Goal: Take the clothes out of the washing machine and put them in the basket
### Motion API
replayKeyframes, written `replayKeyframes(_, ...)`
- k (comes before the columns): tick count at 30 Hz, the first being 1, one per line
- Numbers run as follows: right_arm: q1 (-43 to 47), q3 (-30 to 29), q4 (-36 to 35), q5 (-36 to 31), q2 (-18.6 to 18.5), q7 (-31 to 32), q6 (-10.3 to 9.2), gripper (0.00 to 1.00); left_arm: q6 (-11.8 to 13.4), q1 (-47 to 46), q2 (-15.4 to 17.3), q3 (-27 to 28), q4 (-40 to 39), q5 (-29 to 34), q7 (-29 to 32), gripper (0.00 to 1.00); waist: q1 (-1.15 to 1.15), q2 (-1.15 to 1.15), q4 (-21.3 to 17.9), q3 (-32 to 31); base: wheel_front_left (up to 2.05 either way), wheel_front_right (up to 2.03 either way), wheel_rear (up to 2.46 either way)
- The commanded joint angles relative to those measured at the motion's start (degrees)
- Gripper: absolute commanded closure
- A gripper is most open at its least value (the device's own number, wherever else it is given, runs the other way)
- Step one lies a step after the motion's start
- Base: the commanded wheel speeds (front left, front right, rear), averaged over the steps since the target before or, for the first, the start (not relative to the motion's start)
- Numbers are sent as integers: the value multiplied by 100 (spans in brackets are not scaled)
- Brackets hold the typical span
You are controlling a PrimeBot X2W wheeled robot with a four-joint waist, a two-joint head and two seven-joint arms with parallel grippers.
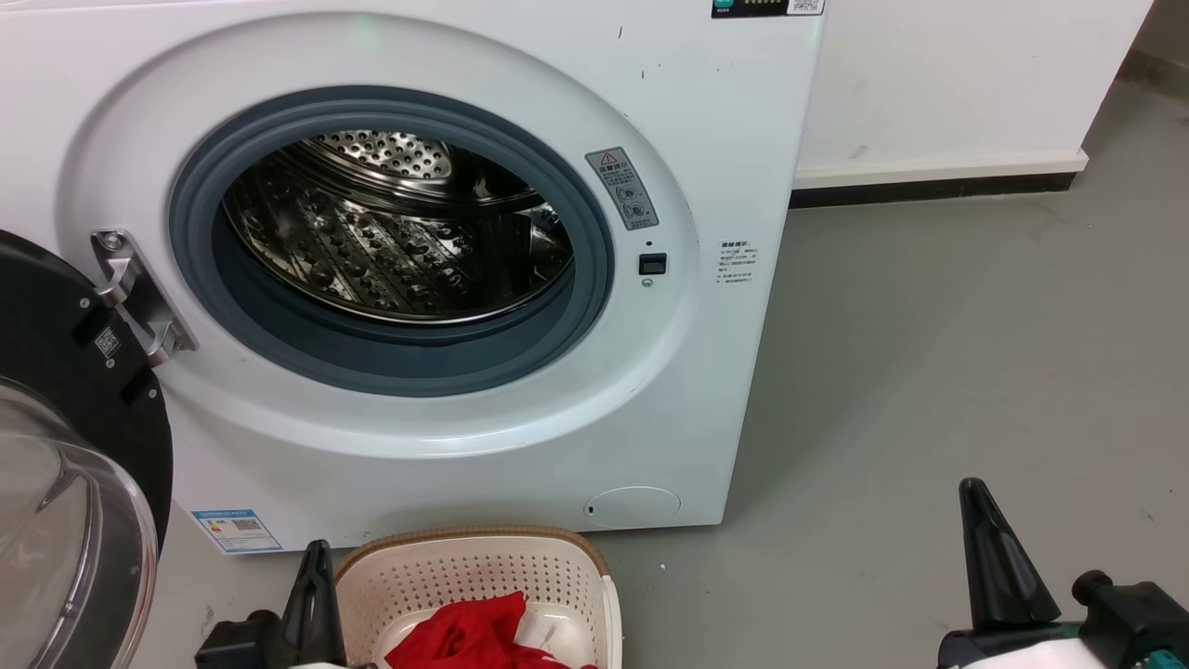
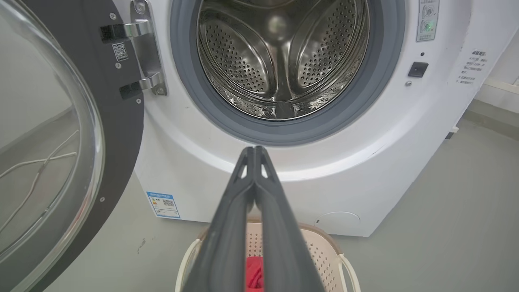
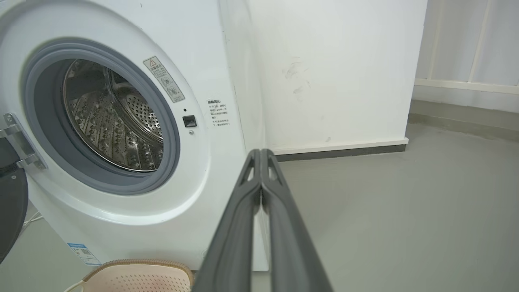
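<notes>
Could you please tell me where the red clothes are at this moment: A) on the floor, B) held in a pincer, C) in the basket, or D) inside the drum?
C: the red clothes lie inside the cream basket, while the steel drum looks bare.

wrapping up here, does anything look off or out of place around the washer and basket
Nothing serious. The washing machine stands with its door open, the drum looks empty, and the red clothes lie inside the basket, nothing spilled. Only cosmetic: faint scuffs on the wall beside the machine.
</notes>
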Motion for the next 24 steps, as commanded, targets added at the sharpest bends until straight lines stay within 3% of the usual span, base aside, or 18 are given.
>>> replayKeyframes(1,-109,3,-32,415,-44,55,0,100,-59,-165,8,59,-37,-381,82,100,0,0,7,2,0,0,0)
replayKeyframes(24,-512,-8,391,2846,-171,498,-1,100,-343,-495,11,169,126,-2716,600,100,0,0,60,32,0,0,0)
